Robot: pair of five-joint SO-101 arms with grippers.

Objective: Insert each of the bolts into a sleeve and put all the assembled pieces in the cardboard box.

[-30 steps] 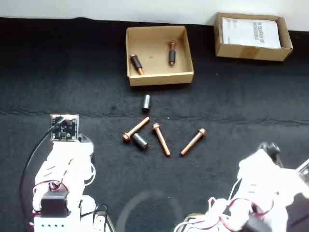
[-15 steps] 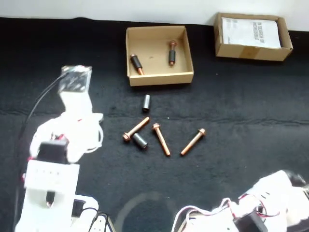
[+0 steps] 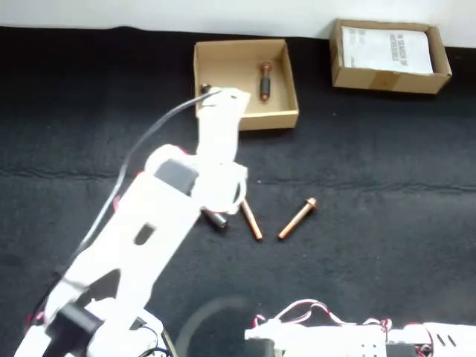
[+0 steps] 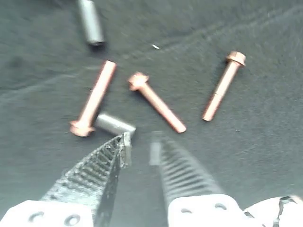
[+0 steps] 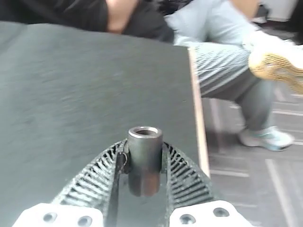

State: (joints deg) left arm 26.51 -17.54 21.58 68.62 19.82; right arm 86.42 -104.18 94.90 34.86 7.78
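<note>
Black tabletop (image 3: 387, 163) lies under the left gripper (image 4: 139, 144), its fingers (image 4: 180, 165) open and empty, just short of the slanted middle bolt (image 4: 156, 101). The right gripper (image 5: 144, 149) pinches a sleeve (image 5: 144, 137) upright.

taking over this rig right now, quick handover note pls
Left tool: open, above the loose parts, tips next to the near sleeve.
Right tool: shut on the held sleeve.
On the mat: long-side bolt beside the near sleeve, middle bolt, outer bolt, and the far sleeve.
Done: one assembled piece shows in the cardboard box; the left arm covers part of the box.
Left: sleeve all three bolts, then box them.
</note>
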